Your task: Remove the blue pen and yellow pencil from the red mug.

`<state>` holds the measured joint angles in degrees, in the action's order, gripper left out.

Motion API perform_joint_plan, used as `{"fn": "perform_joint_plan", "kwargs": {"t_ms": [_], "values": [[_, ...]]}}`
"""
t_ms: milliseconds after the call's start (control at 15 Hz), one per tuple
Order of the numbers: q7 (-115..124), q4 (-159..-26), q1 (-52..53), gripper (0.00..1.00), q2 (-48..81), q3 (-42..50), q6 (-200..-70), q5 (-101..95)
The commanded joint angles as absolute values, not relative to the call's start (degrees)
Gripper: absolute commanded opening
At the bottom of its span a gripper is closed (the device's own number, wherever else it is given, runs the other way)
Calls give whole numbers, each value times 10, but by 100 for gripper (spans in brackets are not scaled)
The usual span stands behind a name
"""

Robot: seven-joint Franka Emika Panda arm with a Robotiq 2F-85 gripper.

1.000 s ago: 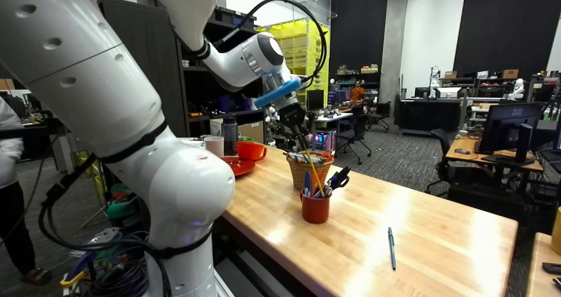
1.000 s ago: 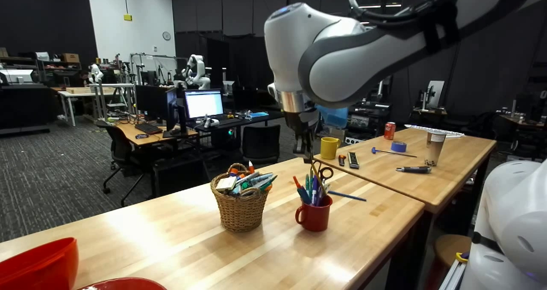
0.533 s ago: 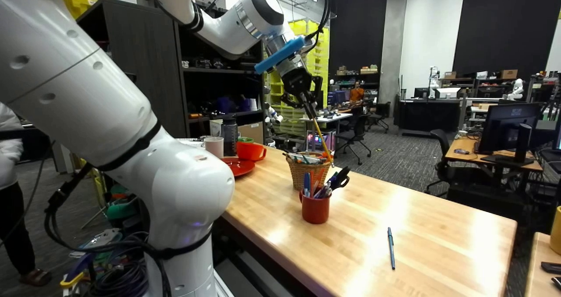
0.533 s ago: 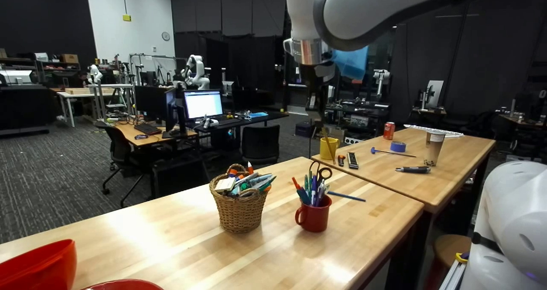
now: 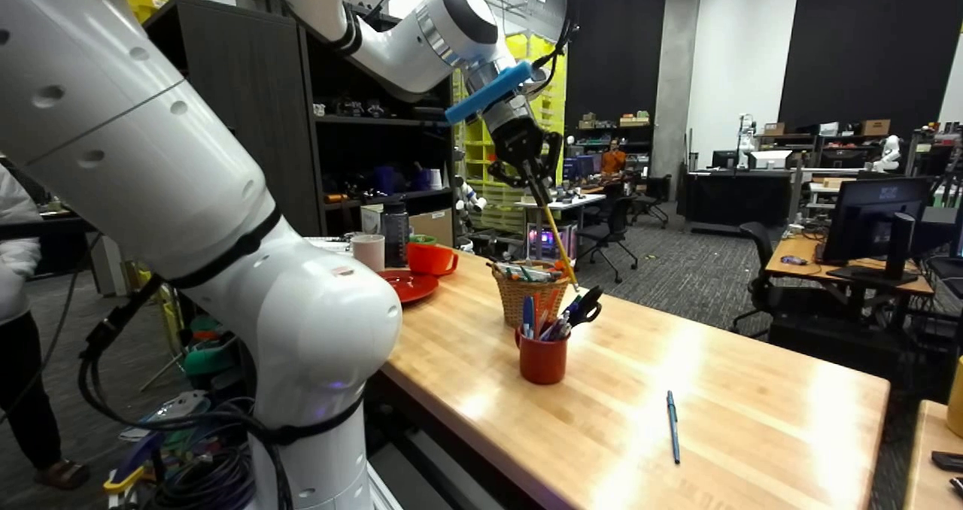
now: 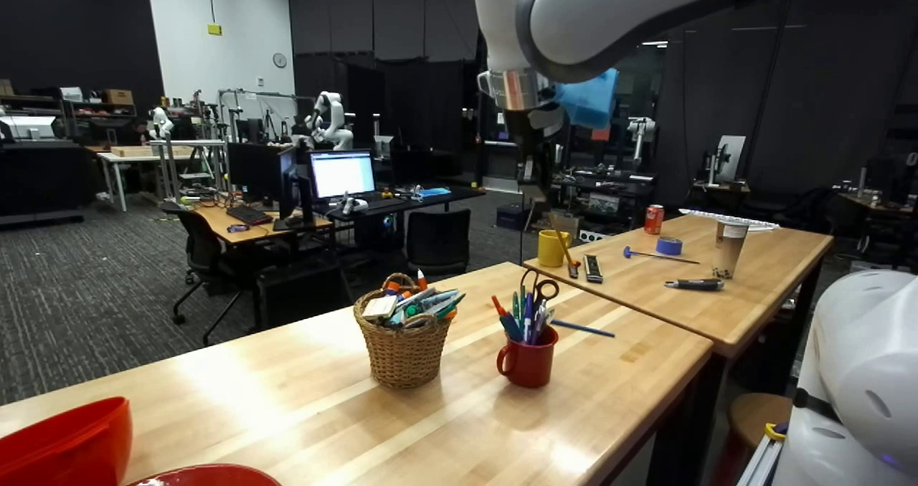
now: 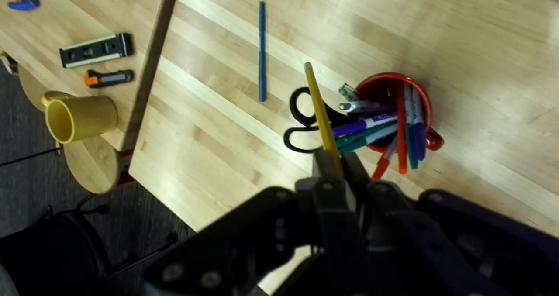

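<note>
Okay, yellow pencil (image 7: 322, 112) out of the red mug (image 6: 532, 363), blue pen (image 7: 262, 51) on the table (image 6: 308, 400)

So the gripper (image 7: 337, 157) is pinching the yellow pencil and holding it up in the air, tilted, with the lower end sticking out below. In the wrist view that end shows up right by the handles of the black scissors (image 5: 588, 299), but I can't tell how high above them it hangs. The blue pen lies flat on the wood, near the red mug but apart from it.

The red mug stands upright and it's pretty stuffed: the scissors, handles up, plus a couple of purple markers (image 7: 420, 141), some red pens (image 7: 401, 156) and a few teal markers (image 7: 351, 146).

Near it, with a gap between, there's a wicker basket (image 6: 405, 357) crammed with pens and such. Further along the same table, in an exterior view, you get a red plate (image 5: 410, 287), a red-orange bowl (image 5: 429, 258) and a white mug (image 5: 369, 252).

Over on the neighboring table (image 6: 645, 285), a yellow mug (image 6: 551, 249) stands near an orange-and-black knife (image 7: 111, 78) and a small level (image 7: 89, 50). Past those: a roll of blue tape (image 6: 668, 246) and a red can (image 6: 653, 219).
</note>
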<state>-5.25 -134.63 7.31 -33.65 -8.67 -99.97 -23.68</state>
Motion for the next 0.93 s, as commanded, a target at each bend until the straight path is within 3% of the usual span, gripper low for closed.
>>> {"fn": "perform_joint_plan", "kwargs": {"t_ms": [0,533,600,867], "values": [[-77,-1250,42,2,-269,-69,-913,-260],[-118,-1168,-6,2,-128,10,-872,-265],[-98,-1198,0,9,-159,2,-891,-266],[-108,-1178,-6,9,-121,14,-890,-266]]}}
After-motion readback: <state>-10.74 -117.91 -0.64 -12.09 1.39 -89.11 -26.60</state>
